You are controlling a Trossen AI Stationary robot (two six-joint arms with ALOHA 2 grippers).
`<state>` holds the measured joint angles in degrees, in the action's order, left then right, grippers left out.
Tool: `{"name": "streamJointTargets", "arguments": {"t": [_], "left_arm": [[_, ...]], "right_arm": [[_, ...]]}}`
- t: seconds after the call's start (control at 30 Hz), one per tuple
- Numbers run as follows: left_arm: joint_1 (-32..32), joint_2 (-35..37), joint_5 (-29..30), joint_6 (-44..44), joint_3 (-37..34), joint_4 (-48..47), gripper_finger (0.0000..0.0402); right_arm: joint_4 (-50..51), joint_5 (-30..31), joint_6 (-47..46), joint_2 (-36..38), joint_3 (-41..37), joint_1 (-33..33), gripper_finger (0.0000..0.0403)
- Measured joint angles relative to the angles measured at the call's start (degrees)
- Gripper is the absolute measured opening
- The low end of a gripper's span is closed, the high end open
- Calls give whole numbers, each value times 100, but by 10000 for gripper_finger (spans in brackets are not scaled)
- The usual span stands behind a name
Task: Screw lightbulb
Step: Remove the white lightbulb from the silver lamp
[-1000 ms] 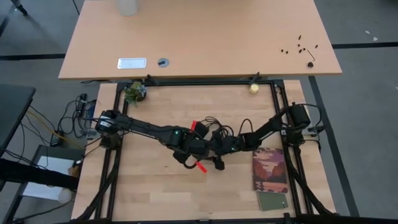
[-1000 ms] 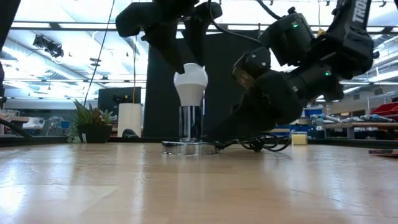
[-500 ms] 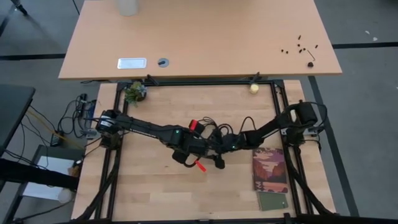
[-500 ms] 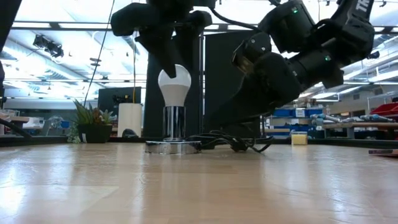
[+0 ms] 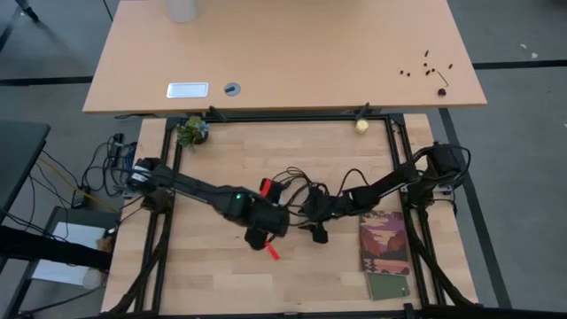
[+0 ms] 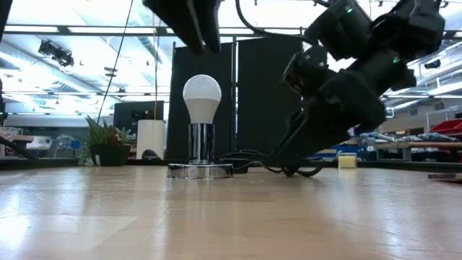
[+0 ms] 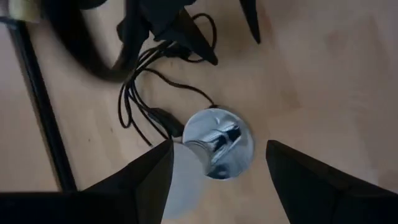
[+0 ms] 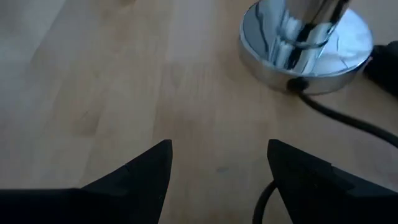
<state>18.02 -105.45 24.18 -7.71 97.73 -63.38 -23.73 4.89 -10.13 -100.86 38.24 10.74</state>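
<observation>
The white lightbulb (image 6: 202, 97) stands upright with its base in the chrome socket (image 6: 201, 143). The socket rises from a round silver disc (image 6: 201, 170) that lies flat on the wooden table, and a black cord (image 6: 268, 165) leads off from it. My left gripper (image 6: 196, 20) hangs open just above the bulb, clear of it. In the left wrist view its fingers (image 7: 149, 183) stand wide apart over the disc (image 7: 219, 144) and the bulb (image 7: 186, 186). My right gripper (image 6: 297, 148) is open to the right of the disc (image 8: 305, 37), slanting down, with nothing between its fingers.
A booklet (image 5: 384, 241) and a small green pad (image 5: 390, 285) lie at the near right. A potted plant (image 5: 191, 131) and a yellowish ball (image 5: 361, 126) sit at the far corners. The cord (image 5: 306, 189) loops on the table between the two arms.
My left gripper, which stood around the bulb, has rolled, risen clear of it and drawn slightly toward the table's near left. My right gripper has pulled back from the disc toward the right. The lamp slid a little toward the left, then stood still.
</observation>
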Motion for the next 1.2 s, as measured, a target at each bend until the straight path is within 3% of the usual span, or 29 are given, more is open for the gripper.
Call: {"name": "streamJointTargets", "arguments": {"t": [0.2, 0.33, 0.63, 0.77, 0.97, 1.2], "left_arm": [[464, 354, 627, 790, -30, -261, 250], [627, 756, 759, 1384, -386, 71, 240], [1106, 1496, 1079, 2105, -2512, 2223, 229], [1262, 1808, 1420, 2610, -3257, 2849, 229], [1400, 2081, 1873, 3352, -4345, 3581, 229], [1283, 2081, 1987, 3973, -5454, 4747, 229]], "right_arm": [[643, 9, 85, 537, -2, 86, 272], [766, 24, 32, 969, -2, 130, 272], [975, 309, -260, 1907, 3, 269, 271], [1634, 472, -369, 2237, 108, 214, 271], [3061, 619, -278, 2161, 903, 115, 271], [3386, 554, 260, 1850, 1587, -167, 272]]}}
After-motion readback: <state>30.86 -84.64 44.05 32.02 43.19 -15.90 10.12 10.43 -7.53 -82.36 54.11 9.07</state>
